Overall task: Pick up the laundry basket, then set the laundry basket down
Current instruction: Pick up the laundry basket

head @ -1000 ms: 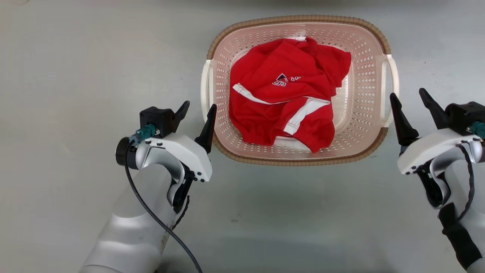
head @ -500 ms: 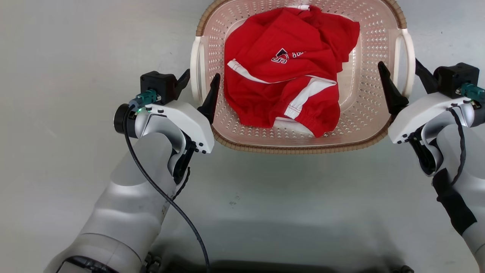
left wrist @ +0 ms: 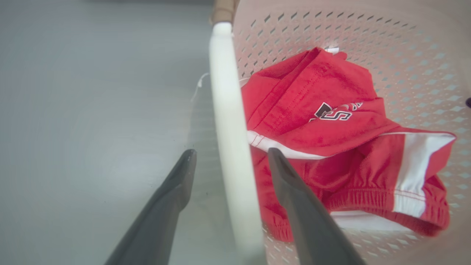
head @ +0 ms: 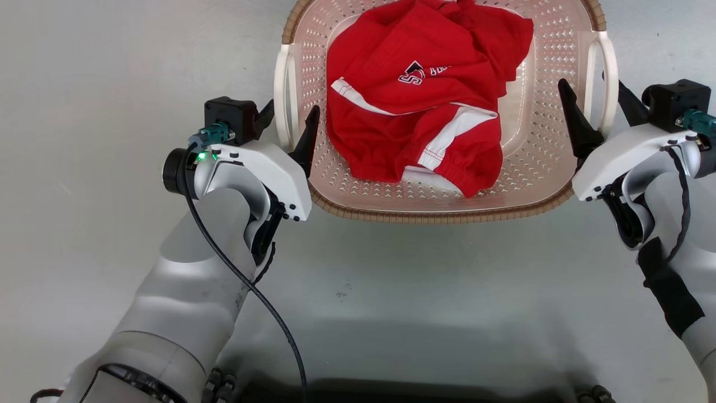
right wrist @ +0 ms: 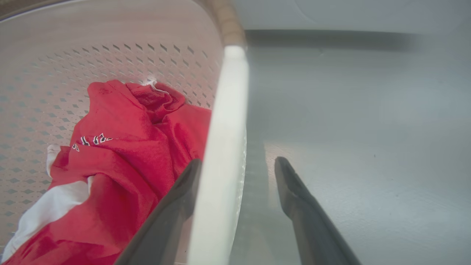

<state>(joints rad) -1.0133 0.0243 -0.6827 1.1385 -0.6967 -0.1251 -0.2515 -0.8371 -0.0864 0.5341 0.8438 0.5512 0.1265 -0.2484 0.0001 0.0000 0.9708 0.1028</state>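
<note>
The far rim of the small pale pink perforated plastic laundry basket, edged in brown weave, is cut off by the top of the head view. The print on the crumpled red-and-white garment is folded over and cannot be read. The left claw stands wide open and grips nothing. The basket's white left handle runs between its two dark fingers, with a gap on either side in the left wrist view. The right claw is equally spread and straddles the white right handle. Its inner finger lies so close to the handle that contact cannot be judged, and its outer finger is partly hidden behind the handle in the head view. The basket sits between the two claws on the grey floor. In all there are one basket, two handles, one garment and two claws.
</note>
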